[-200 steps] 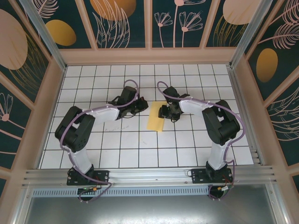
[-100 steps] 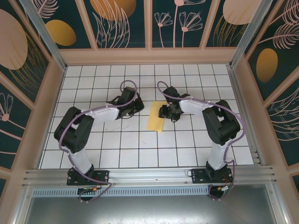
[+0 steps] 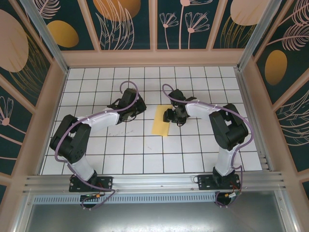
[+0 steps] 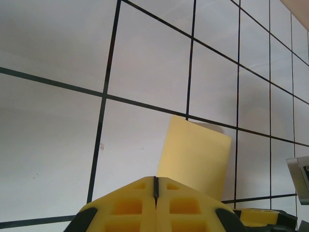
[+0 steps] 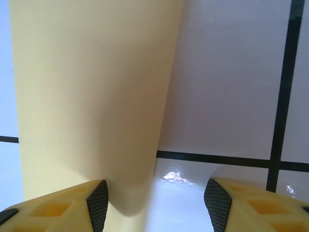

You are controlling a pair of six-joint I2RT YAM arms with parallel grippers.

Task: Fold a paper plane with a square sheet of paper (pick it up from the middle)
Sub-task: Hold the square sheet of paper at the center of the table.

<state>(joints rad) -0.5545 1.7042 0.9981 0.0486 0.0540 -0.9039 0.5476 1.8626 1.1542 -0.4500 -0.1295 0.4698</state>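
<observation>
Resting on the table (image 3: 145,150), the paper (image 3: 161,121) has one edge between your right fingers (image 5: 99,198), which stand released. Your left fingers (image 4: 135,203) are clenched empty, apart from it.

Sheet of paper (image 3: 161,121): thin pale-yellow paper, looking matt and smooth.
Table (image 3: 145,150): white tiled surface is looking smooth and slightly glossy, catching a patch of glare in the right wrist view.
Left gripper (image 4: 155,180): its fingers (image 4: 128,208) are showing as moulded yellow plastic, matt, with recessed pockets.
Right gripper (image 5: 154,193): its pads (image 5: 98,203) are looking black and finely textured, set on yellow plastic.
Arms (image 3: 96,120): black and white shells are shining softly, like smooth plastic.
Front rail (image 3: 154,182): bare metal is giving a dull, brushed sheen.
Walls (image 3: 128,24): printed panels are looking matt, framed in pale wood-like strips.
</observation>
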